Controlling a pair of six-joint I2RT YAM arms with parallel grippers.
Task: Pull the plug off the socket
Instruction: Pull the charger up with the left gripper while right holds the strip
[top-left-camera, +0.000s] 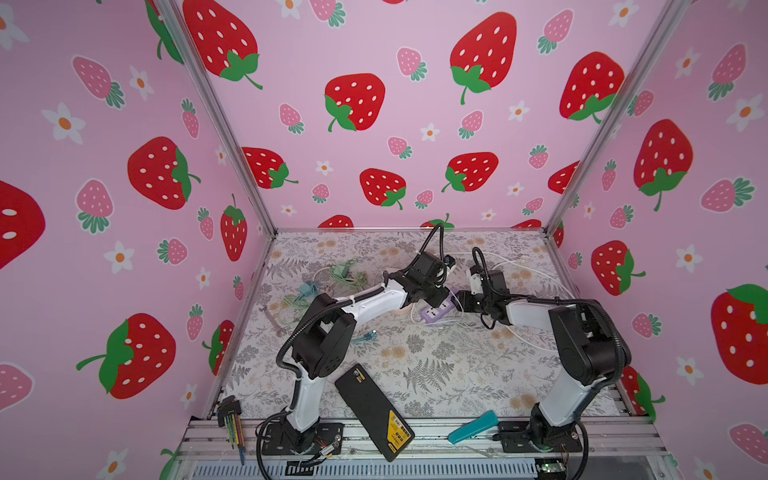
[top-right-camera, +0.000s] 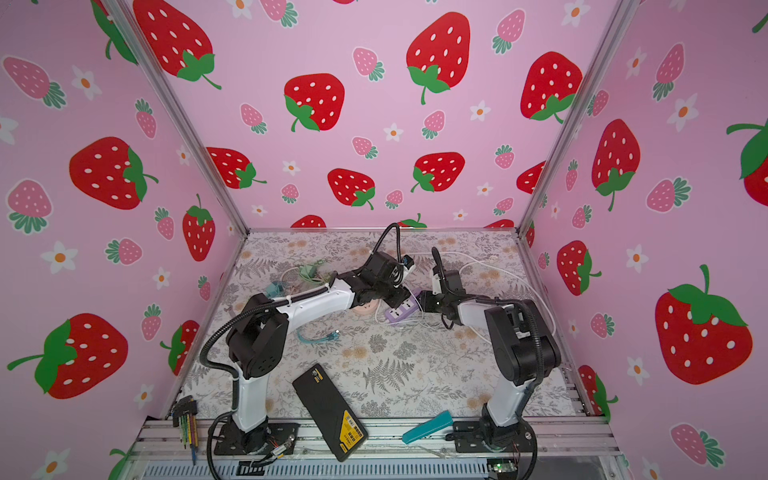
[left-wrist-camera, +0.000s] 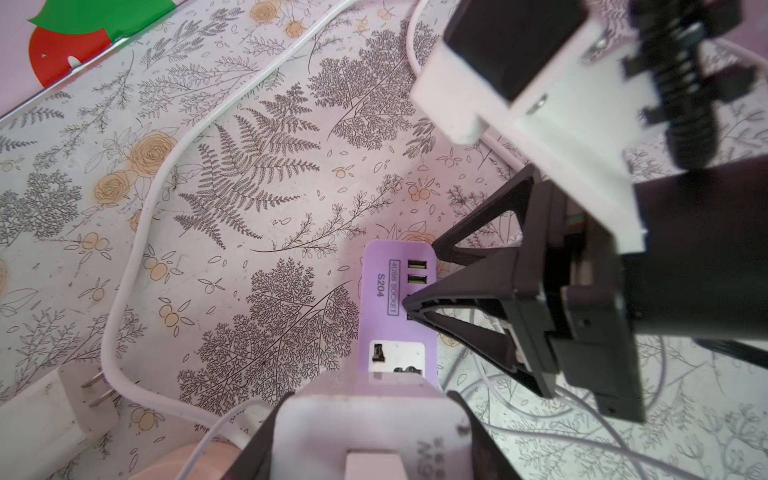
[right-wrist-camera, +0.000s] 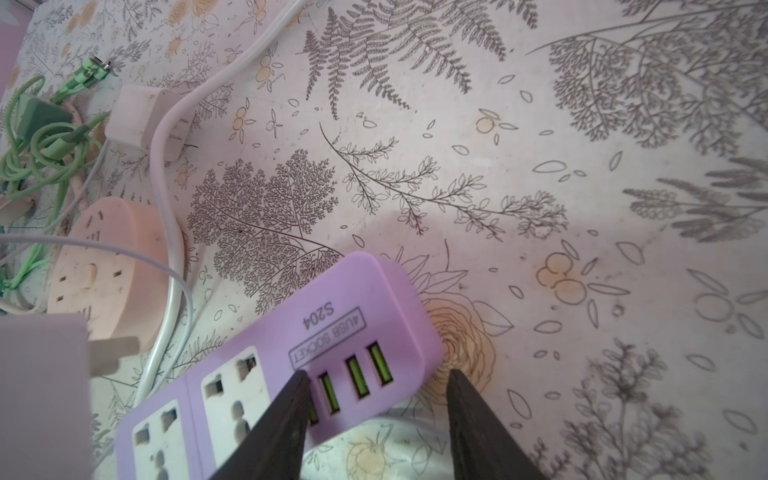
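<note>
Floral table (top-left-camera: 415, 365) carries purple socket strip (top-left-camera: 436, 309), round pink socket (right-wrist-camera: 112, 266), green cables (top-left-camera: 345, 274), white charger (right-wrist-camera: 137, 116)

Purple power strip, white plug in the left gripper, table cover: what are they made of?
Purple power strip: moulded plastic, satin finish; rounded corners, printed label, soft sheen. White plug: likely smooth plastic too; uniform shell, faint lettering. Table cover: floral-printed sheet, vinyl or paper, cannot tell; flat, lightly stained.
</note>
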